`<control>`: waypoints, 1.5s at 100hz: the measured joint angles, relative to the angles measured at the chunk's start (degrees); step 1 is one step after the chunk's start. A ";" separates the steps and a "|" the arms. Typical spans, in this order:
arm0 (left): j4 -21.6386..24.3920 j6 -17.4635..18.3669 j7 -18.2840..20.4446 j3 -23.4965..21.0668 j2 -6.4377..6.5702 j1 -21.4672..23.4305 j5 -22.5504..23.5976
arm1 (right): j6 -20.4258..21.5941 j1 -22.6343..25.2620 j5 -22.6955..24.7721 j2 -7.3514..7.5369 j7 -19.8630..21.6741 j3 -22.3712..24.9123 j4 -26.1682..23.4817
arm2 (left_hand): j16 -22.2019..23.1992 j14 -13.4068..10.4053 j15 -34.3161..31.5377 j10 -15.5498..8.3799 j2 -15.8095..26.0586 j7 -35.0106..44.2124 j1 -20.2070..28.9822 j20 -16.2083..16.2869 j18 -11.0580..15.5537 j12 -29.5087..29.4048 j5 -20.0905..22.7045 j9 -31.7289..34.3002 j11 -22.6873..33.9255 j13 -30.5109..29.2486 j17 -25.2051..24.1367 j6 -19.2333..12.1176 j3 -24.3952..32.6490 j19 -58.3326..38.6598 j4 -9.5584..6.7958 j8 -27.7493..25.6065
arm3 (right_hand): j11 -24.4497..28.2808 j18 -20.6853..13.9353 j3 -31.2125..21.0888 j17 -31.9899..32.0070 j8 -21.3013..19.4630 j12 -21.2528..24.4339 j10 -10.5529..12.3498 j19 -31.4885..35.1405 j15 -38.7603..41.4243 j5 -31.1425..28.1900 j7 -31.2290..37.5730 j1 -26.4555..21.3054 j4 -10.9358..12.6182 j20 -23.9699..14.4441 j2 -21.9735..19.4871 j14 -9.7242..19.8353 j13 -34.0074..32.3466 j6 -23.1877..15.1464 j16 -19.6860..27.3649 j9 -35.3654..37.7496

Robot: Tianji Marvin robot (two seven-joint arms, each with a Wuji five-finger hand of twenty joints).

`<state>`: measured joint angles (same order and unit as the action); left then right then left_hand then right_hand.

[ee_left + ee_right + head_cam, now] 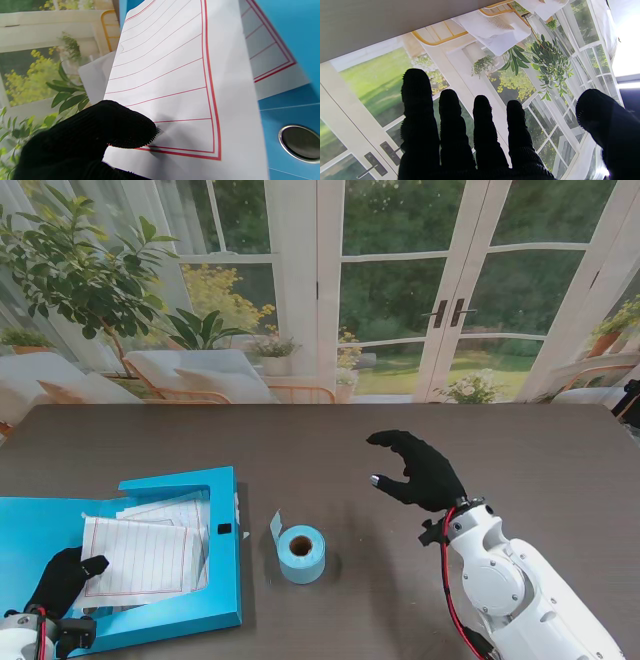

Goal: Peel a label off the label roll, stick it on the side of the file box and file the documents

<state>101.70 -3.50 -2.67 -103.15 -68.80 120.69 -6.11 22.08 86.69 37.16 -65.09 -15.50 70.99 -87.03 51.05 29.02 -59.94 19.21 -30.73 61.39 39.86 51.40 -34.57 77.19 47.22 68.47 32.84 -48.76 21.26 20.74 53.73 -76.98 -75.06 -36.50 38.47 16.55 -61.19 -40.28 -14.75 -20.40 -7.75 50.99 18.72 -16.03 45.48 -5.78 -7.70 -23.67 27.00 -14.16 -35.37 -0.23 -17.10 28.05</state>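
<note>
On the file box [225, 600], left robot hand [62, 580] pinches red-ruled documents [140, 558]; right robot hand [420, 470] hovers spread, empty.

A staged office-style workspace: a dark grey table [330, 440] carries a blue file box [200, 605], lined papers [140, 555] and a label roll [301, 553]. Beyond its far edge stands a printed backdrop [400, 280] of glazed doors, garden plants and white patio chairs.
</note>
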 measured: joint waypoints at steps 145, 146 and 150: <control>9.04 -31.05 19.46 3.20 7.16 -7.39 28.75 | 2.09 0.66 -3.02 0.09 2.30 0.45 -0.65 | -28.27 -6.03 55.31 5.93 12.47 -59.19 -6.52 -15.80 17.96 -57.24 -23.29 -47.50 -29.39 39.77 -24.19 8.32 -26.10 54.23 13.18 28.93 | 0.01 0.00 -1.37 0.01 -0.07 0.00 0.00 0.00 0.68 1.24 0.66 -0.65 0.00 -0.13 -0.13 0.07 0.00 2.85 -0.23 -0.03; 9.03 -31.03 19.35 3.23 7.15 -7.45 28.64 | 2.09 0.66 -3.06 0.09 2.31 0.44 -0.64 | -28.34 -6.16 55.39 5.93 12.47 -59.21 -6.52 -15.80 17.96 -57.36 -23.29 -47.51 -29.39 39.77 -24.03 8.32 -26.10 54.59 13.18 29.06 | 0.01 0.00 -1.29 0.01 -0.07 0.00 0.00 0.00 0.69 1.24 0.66 -0.65 0.00 -0.13 -0.13 0.07 0.00 2.85 -0.23 -0.03; 8.99 -30.91 19.04 3.37 7.13 -7.68 28.26 | 2.09 0.66 -3.21 0.08 2.31 0.44 -0.62 | -28.92 -6.50 55.80 5.93 12.47 -59.41 -6.52 -15.80 17.98 -58.14 -23.77 -47.57 -29.39 40.42 -23.26 8.33 -26.10 58.00 13.18 29.39 | 0.01 0.00 -1.29 0.01 -0.07 0.00 0.00 0.00 0.69 1.24 0.67 -0.65 0.00 -0.14 -0.13 0.07 0.00 2.85 -0.23 -0.04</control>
<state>110.69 -34.41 16.37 -99.77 -61.68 113.01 22.14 24.17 87.35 33.95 -65.01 -13.18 71.43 -87.65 22.13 22.52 -4.15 25.14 -18.26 1.98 33.34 35.60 -16.59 19.05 23.46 20.89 3.46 -8.35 -2.00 29.07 27.63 -18.99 -61.88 -7.11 38.49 16.55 -62.48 -40.27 -14.82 -20.40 -7.74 50.99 19.41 -14.79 46.14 -6.43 -7.70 -23.80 26.86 -14.09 -35.36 2.62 -17.33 28.01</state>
